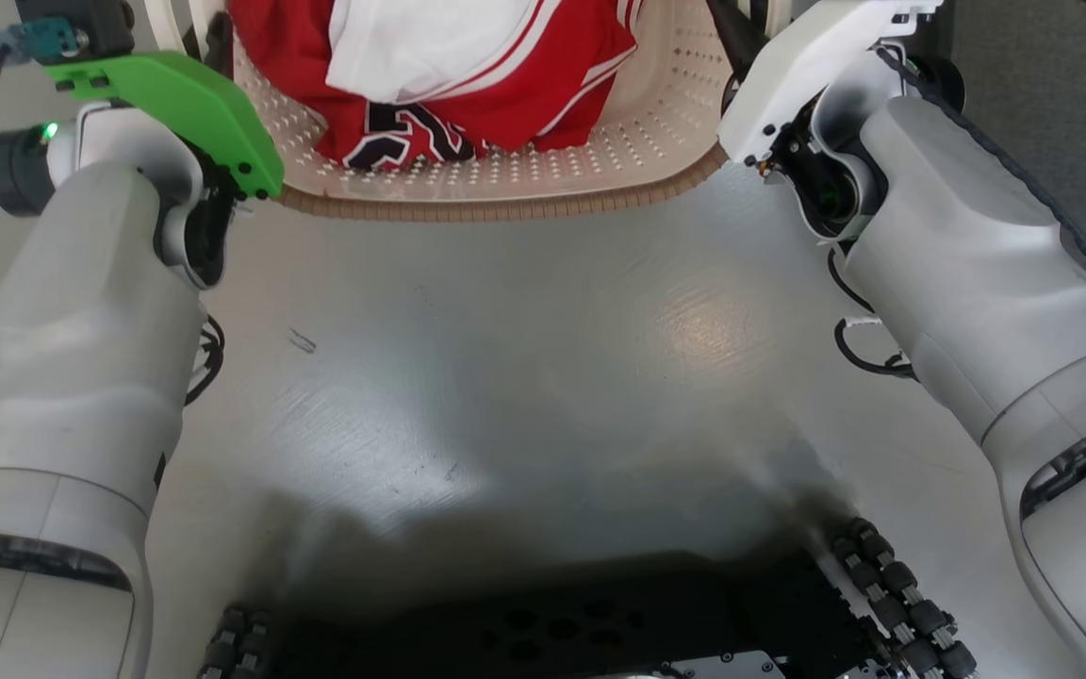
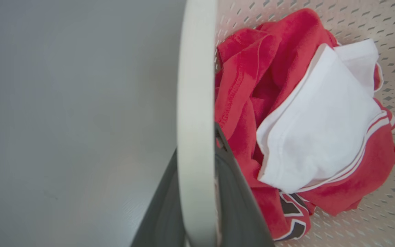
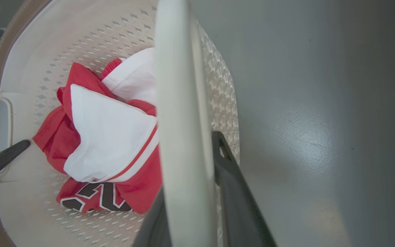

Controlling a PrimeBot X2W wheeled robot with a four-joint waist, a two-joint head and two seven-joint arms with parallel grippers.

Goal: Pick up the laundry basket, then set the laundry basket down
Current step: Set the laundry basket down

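Evidently mid-task. Located the laundry basket (image 1: 637,132) straight ahead of the robot, at the top edge of the head view, between the two forearms and above the grey floor (image 1: 543,377). Holds a crumpled red and white garment (image 1: 468,85) inside; nothing spilled over the brown rim (image 1: 505,206).

Checked the left gripper (image 2: 196,144): narrow, dark fingers (image 2: 235,192) pressed to either side of the left handle (image 2: 195,75), holding the laundry basket by that loop. Checked the right gripper (image 3: 189,161): likewise narrow, closed on the right handle (image 3: 173,75), one finger on the inner side of the loop and one on the outer.

Judged the grasp complete on both sides. Could not confirm the lift: base hidden, though the blurred floor well beyond the handles suggests the load is possibly off the ground. Left to do: finish lowering with both sides level, then release. Main risk judged as tilt from uneven arms, sliding the garment toward one wall.
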